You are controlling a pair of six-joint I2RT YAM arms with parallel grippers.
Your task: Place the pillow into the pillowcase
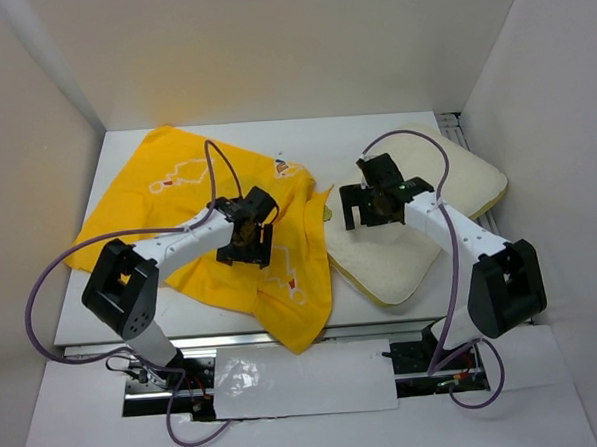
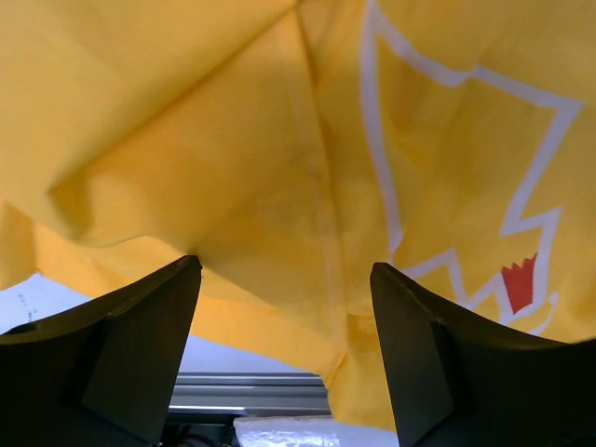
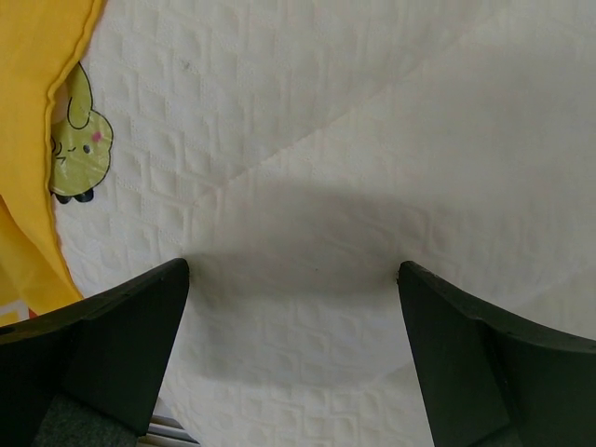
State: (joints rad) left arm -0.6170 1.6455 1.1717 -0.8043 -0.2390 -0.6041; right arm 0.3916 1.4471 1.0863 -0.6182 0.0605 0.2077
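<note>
Yellow cloth fills the left wrist view: the pillowcase (image 2: 233,140) lies rumpled there, with a raised fold, a seam and a white zigzag outline printed across it. The left gripper (image 2: 284,267) is over the middle of the pillowcase with its jaws spread wide. Its dark fingers (image 2: 140,345) hold nothing. We cannot tell whether the tips press on the fabric.

From above, the pillowcase (image 1: 147,191) is spread loosely and creased, and the left gripper (image 1: 247,238) is over its right half. The pillow (image 1: 381,264) lies flat just right of the pillowcase, outside it, its nearest corner meeting the yellow edge. The right gripper (image 1: 367,202) hangs over the part of the pillow closest to the pillowcase.

In the right wrist view we see this gripper (image 3: 293,268) parted just as widely, its fingers (image 3: 121,345) empty. The quilted cream pillow (image 3: 391,140) shows between them, shaded there by a soft shadow, and we cannot say whether the tips touch it. A strip of the pillowcase (image 3: 37,84) overlaps the pillow beside a small yellow-green cartoon mark (image 3: 79,149).

Both things rest on a white table (image 1: 374,139). Pale walls (image 1: 269,45) enclose it beyond and beside the pillowcase, and a metal rail (image 1: 384,331) runs under its lowest corner. Purple cables (image 1: 37,297) loop from the arms.
</note>
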